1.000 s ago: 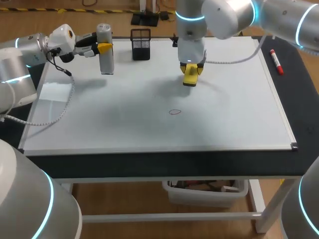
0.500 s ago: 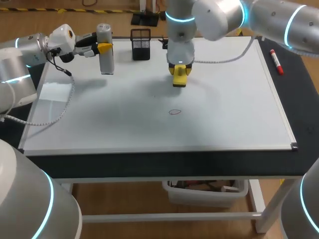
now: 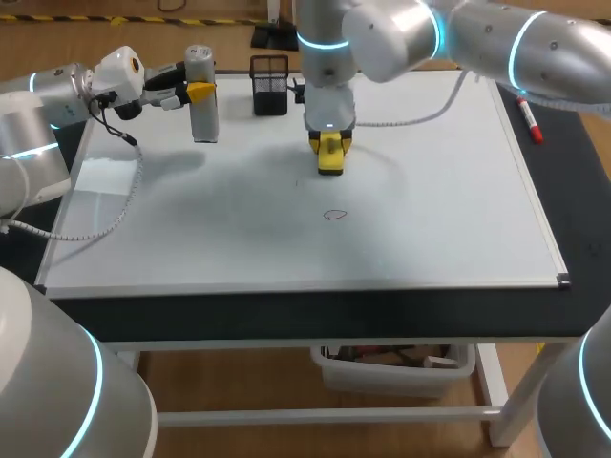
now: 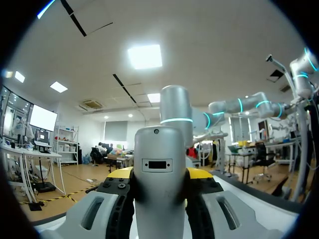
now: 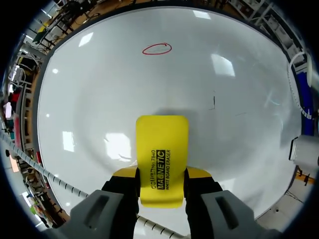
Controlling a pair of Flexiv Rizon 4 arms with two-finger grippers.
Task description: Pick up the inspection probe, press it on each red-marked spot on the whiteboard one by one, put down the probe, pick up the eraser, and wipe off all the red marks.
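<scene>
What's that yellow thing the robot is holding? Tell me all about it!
It's a whiteboard eraser: a flat, bright yellow block with rounded corners and black print on top, plastic-looking. The right claw grips it from both sides, and it sticks out ahead over the whiteboard, short of the red oval mark.

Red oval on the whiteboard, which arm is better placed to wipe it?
Right: the right fingers hold the yellow eraser near the red oval; the left fingers hold the probe at the whiteboard corner.
</scene>
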